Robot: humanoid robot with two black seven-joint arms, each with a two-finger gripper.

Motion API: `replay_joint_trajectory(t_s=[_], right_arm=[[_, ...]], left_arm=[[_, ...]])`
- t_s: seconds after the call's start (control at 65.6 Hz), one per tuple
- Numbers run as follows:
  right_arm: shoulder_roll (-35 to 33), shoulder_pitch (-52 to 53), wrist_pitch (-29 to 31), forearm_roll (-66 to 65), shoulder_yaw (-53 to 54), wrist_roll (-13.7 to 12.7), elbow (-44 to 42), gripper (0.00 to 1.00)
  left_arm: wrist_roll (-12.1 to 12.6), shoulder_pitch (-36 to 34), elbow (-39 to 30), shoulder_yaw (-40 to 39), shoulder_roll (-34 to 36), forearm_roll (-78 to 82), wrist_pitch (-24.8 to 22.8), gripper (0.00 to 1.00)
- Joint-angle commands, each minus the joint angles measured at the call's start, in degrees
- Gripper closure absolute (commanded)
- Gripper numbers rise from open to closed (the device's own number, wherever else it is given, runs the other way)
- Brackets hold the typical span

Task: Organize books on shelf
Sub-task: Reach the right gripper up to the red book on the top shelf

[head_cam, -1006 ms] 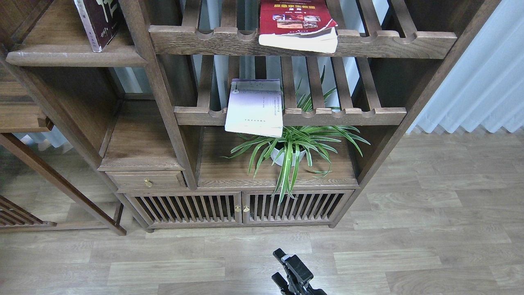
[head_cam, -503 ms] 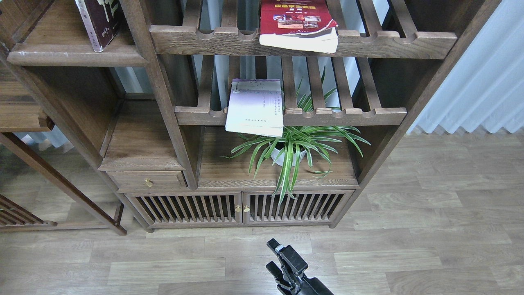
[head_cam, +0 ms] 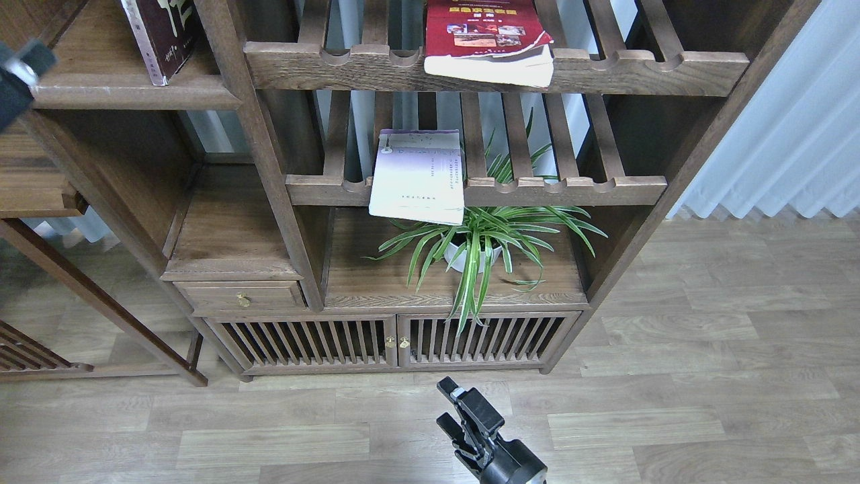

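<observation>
A wooden bookcase fills the frame, with the three books spread across its levels. At 11 o'clock, the dark maroon book (head_cam: 163,37) with white characters stands tilted on the solid shelf (head_cam: 134,93), a flat brown board with a rounded front lip. At 12 o'clock, the red book (head_cam: 489,39) with a yellow title lies flat on the upper slatted rack (head_cam: 638,64), its pale page block jutting past the notched front rail. Below it, near the centre, the pale white-lavender book (head_cam: 418,177) lies on the lower slatted rack (head_cam: 571,190) and overhangs the rail, above a spider plant (head_cam: 480,245) in a white pot. At 6 o'clock, the robot's right gripper (head_cam: 451,407) rises over the plank floor (head_cam: 705,349), its two black fingers apart with nothing between them, well apart from any book. At 10 o'clock, a dark piece of the left gripper (head_cam: 19,79) pokes in at the edge beside the solid shelf's lip; whether its fingers are apart or together cannot be told.
</observation>
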Motion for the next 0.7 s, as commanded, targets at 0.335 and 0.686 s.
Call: replay_joint_trajectory(t_s=[0.335,0.686], right_arm=[[-5.16,4.97,0.02,-0.13,5.15,0.01,9.01,0.01],[-11.57,6.55,0.02,0.04,7.97,0.01,20.97,0.01]], left_arm=[[0.01,8.88,-0.35,-1.14,-10.85,0.04,0.00,0.05],[0.01,11.34,0.62,-3.25,-14.37,0.31,0.00,0.04]])
